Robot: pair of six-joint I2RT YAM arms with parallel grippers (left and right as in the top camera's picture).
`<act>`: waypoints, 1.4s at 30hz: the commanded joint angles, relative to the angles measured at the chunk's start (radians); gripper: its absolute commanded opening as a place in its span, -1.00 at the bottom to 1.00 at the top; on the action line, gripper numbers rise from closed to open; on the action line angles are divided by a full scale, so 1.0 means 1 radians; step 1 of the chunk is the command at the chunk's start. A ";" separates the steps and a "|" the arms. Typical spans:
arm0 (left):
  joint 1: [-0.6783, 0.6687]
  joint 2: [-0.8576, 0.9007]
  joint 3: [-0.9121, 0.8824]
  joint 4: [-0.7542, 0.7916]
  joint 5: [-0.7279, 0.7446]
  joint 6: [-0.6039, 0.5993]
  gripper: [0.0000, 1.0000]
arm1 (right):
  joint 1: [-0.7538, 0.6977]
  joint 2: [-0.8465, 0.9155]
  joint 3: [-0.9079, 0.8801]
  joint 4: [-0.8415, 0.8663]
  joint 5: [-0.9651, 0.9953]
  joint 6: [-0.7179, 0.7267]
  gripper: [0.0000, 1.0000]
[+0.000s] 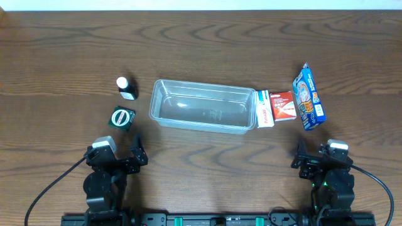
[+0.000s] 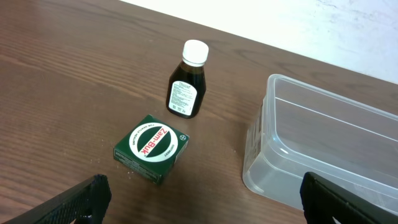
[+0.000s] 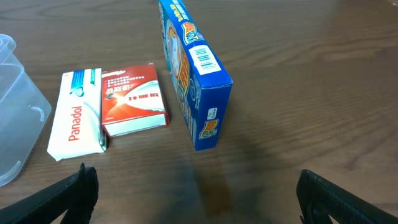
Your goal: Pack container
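You will find the container (image 1: 202, 105) at the centre of the tabletop (image 1: 63, 50), its long side running left to right. The bottle (image 1: 126, 87) stands upright to the left of the container's far corner. The Zam-Buk box (image 1: 122, 117) lies just on the near side of the bottle, apart from it. At the container's right end, the Panadol box (image 1: 265, 108) lies flat, just beside the rim. The smaller flat box (image 1: 284, 105) lies against its right side. The largest box (image 1: 309, 96) stands on edge farthest right, reaching farther back. The left gripper (image 2: 199, 196) sits on the near side of the Zam-Buk box, and the right gripper (image 3: 196, 193) on the near side of the three boxes.
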State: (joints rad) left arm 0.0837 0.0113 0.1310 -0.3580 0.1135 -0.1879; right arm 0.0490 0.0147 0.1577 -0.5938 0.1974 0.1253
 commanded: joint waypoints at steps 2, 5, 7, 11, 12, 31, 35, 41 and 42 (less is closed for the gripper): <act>-0.003 -0.001 -0.023 0.001 0.006 -0.013 0.96 | -0.006 -0.004 -0.002 0.000 0.000 -0.008 0.98; -0.003 -0.001 -0.023 0.001 0.006 -0.013 0.96 | -0.006 -0.004 -0.002 0.000 0.000 -0.007 0.98; -0.003 -0.001 -0.023 0.001 0.006 -0.013 0.96 | -0.006 -0.004 -0.002 0.000 0.000 -0.008 0.98; -0.003 -0.001 -0.023 0.001 0.006 -0.013 0.96 | -0.006 -0.004 -0.002 0.000 0.000 -0.008 0.99; -0.003 -0.001 -0.023 0.001 0.006 -0.013 0.96 | -0.006 -0.004 -0.002 0.000 0.000 -0.008 0.99; -0.003 -0.001 -0.023 0.001 0.006 -0.013 0.96 | -0.006 -0.004 -0.002 0.000 0.000 -0.007 0.98; -0.003 -0.001 -0.023 0.001 0.006 -0.013 0.96 | -0.006 -0.004 -0.003 0.069 -0.031 -0.005 0.99; -0.003 -0.001 -0.023 0.001 0.006 -0.013 0.96 | -0.006 -0.004 0.000 0.107 -0.191 0.046 0.99; -0.003 -0.001 -0.023 0.001 0.006 -0.013 0.96 | -0.006 -0.004 0.003 0.131 -0.236 0.054 0.99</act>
State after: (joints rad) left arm 0.0837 0.0113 0.1310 -0.3580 0.1135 -0.1879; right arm 0.0490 0.0147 0.1543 -0.4911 0.0792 0.1417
